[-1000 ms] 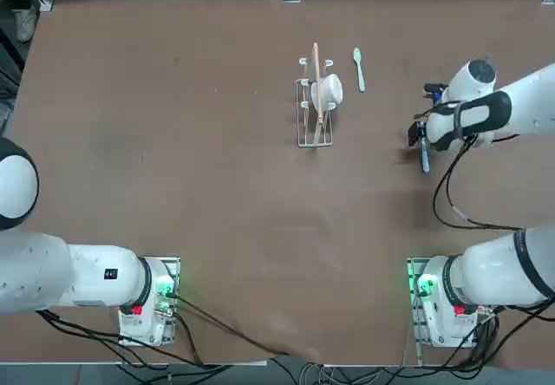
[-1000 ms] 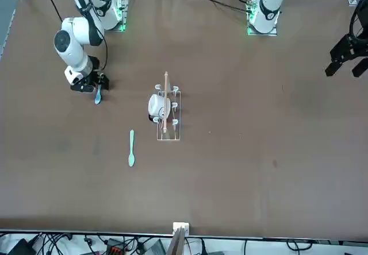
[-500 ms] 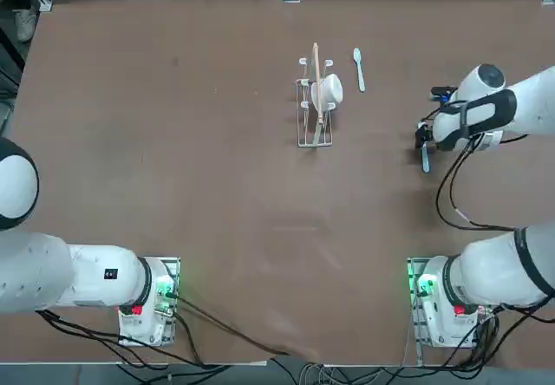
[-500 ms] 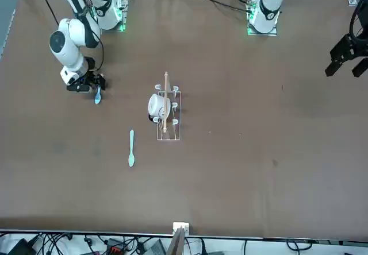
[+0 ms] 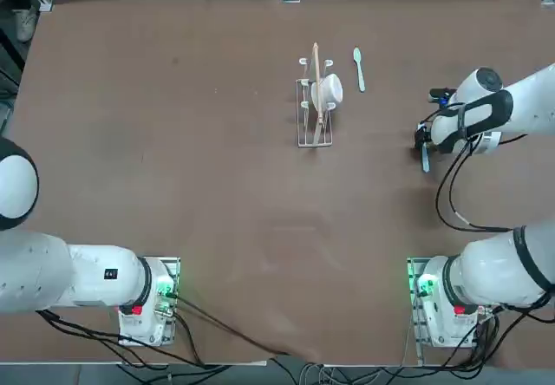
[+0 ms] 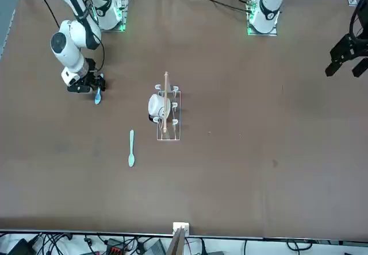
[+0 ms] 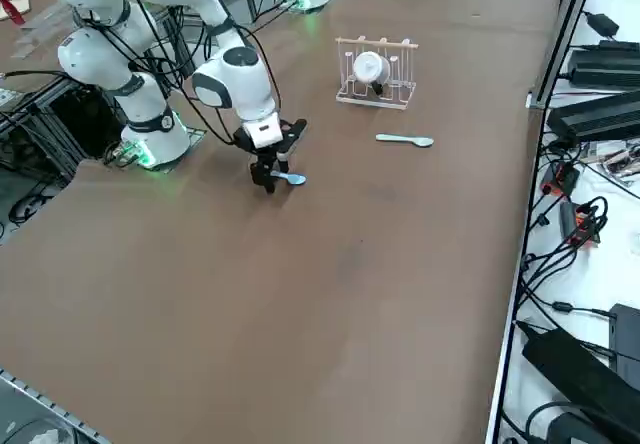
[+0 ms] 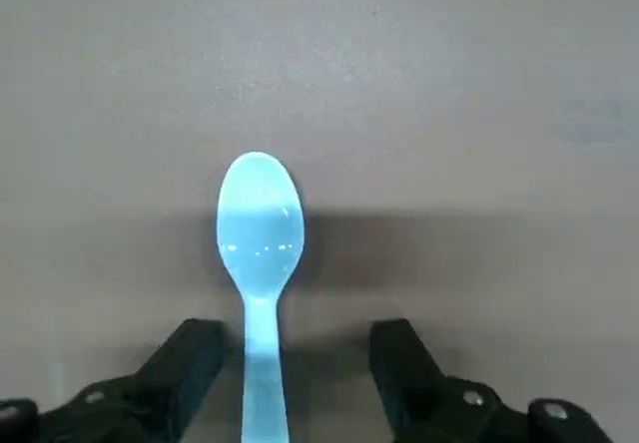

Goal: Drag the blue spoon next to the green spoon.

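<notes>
The blue spoon (image 8: 260, 225) lies flat on the brown table, at the right in the top view (image 5: 425, 159). Its handle runs in between the fingers of my right gripper (image 8: 297, 343). The gripper is open and low over the table (image 5: 421, 139), straddling the handle with a gap on each side; the handle lies nearer one finger (image 8: 197, 348). The bowl sticks out beyond the fingertips. The green spoon (image 5: 358, 68) lies apart from it, farther across the table, just right of the rack. From the side the gripper (image 7: 268, 179) stands over the blue spoon (image 7: 291, 177), and the green spoon (image 7: 405, 140) is beyond.
A wire rack (image 5: 315, 101) holding a white cup (image 5: 329, 89) and a wooden stick stands mid-table, close to the green spoon. Cables and black boxes (image 7: 598, 114) line the table's right-hand edge in the right side view.
The right arm's wrist has shifted slightly above the blue spoon. The blue spoon and the green spoon lie where they were.
</notes>
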